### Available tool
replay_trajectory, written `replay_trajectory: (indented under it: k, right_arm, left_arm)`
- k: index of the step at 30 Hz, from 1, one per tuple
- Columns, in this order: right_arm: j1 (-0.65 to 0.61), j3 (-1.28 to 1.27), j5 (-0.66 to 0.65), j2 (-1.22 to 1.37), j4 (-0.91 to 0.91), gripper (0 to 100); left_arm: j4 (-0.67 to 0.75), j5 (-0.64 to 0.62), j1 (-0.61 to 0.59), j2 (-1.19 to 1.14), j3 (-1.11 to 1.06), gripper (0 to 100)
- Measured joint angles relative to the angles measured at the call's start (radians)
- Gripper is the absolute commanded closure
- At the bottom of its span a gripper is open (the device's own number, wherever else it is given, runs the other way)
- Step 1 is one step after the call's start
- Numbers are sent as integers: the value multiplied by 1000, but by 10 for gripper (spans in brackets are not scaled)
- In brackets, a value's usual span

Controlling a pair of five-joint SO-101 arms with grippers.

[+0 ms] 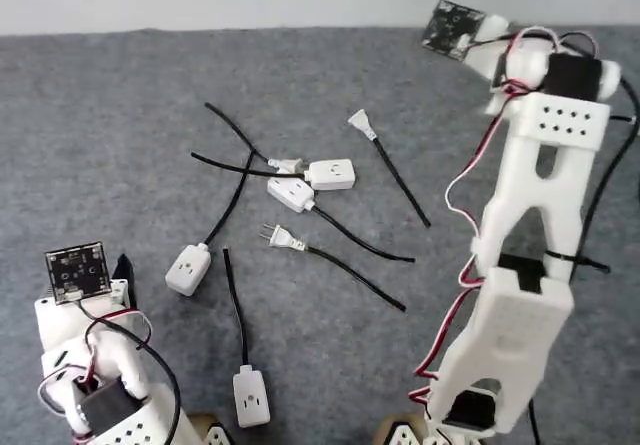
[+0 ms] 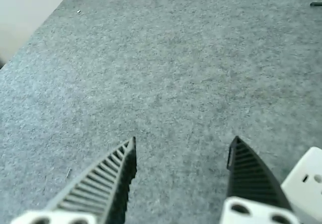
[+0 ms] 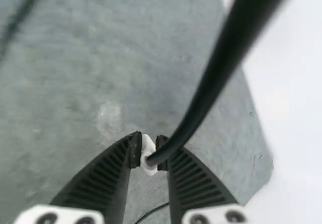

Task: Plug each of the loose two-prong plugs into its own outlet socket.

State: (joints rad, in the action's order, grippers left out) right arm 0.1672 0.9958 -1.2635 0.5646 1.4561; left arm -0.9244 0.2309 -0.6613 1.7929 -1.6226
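Grey felt mat (image 1: 90, 135) lies under both my arms. My left gripper (image 2: 184, 142) gapes wide over bare mat, holding nothing, with one white outlet socket (image 1: 187, 268) just beside it. My right gripper (image 3: 148, 138) is pinched tight on a small white plug (image 3: 147, 159) near the mat's edge, its black cord (image 3: 221, 68) slanting away, while another two-prong plug (image 1: 283, 237) lies loose mid-mat.

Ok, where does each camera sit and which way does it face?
High view: fixed above, looking down on the gray mat; left arm and right arm show.
Left wrist view: on that arm, facing across the mat; open left tool shows.
Right wrist view: faces the mat's edge; right tool shut on a white plug.
Shared: high and left wrist views both show one outlet socket.
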Motion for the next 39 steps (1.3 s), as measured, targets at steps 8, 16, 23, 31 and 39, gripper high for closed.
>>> replay_trajectory:
  k: [8, 16, 23, 31, 39]
  right_arm:
    - [-29, 0, 17, 167, -209, 991]
    - [-247, 0, -89, 170, -3, 989]
    - [-354, 0, -186, 87, 272, 989]
    - [-451, 0, -190, 68, 296, 989]
    - [-526, 0, 109, 26, 301, 990]
  left_arm:
    - [38, 0, 23, 3, -32, 720]
    - [72, 28, 44, 0, -49, 720]
    - [72, 37, 49, 0, -49, 720]
    - [72, 37, 51, 0, -49, 720]
    - [72, 37, 49, 0, -49, 720]
